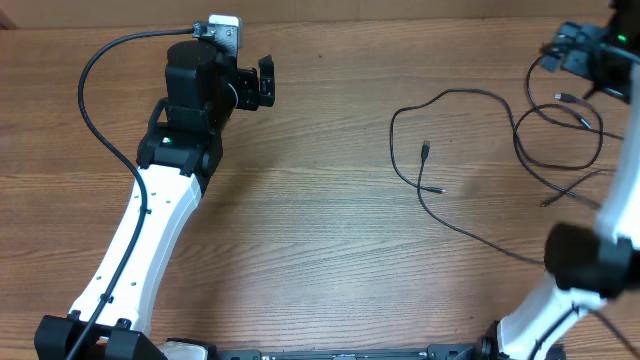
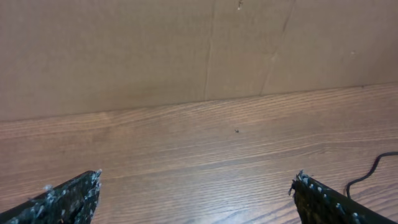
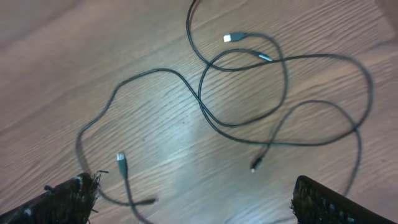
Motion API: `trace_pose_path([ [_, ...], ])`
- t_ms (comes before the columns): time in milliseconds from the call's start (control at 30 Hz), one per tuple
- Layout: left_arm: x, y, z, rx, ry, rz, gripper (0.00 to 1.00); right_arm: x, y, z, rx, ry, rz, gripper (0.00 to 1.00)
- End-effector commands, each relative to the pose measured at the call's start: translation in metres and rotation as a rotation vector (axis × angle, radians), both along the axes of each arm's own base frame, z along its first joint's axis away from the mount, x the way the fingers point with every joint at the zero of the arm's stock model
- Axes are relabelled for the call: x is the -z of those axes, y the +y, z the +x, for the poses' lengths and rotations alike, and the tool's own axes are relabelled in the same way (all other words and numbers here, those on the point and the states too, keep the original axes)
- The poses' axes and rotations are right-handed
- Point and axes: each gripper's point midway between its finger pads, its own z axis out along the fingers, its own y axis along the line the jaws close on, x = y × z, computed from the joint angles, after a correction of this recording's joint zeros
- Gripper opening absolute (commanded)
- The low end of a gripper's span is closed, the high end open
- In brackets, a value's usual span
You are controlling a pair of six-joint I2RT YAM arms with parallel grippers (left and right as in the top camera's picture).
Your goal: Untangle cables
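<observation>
Thin black cables lie spread in crossing loops on the right half of the wooden table, with small plug ends pointing toward the middle. In the right wrist view the cables overlap below the fingers, and a silvery plug and another plug show. My right gripper hovers open above them, holding nothing; from overhead it is at the far right back. My left gripper stands open over bare wood at the back left, well apart from the cables. Between its fingers is only table.
A cardboard wall runs along the table's back edge. The left arm's own thick black cable arcs beside it. The right arm's white link crosses over the rightmost cable loops. A short cable end shows at the left wrist view's right edge.
</observation>
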Motion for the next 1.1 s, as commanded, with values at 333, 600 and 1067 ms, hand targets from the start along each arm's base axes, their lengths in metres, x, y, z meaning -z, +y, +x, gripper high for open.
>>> trace_pose_path([
  [333, -0.002, -0.001, 0.001, -0.015, 0.004, -0.050, 1.00, 0.007, 0.010, -0.089, 0.106, -0.135, -0.024, 1.00],
  [600, -0.002, 0.000, 0.001, -0.022, 0.003, -0.048, 0.99, 0.132, -0.031, -0.097, 0.305, -0.217, 0.002, 1.00],
  [1067, -0.002, 0.000, 0.001, -0.040, 0.011, -0.089, 1.00, 0.247, -0.076, -0.091, 0.901, -0.154, 0.378, 1.00],
])
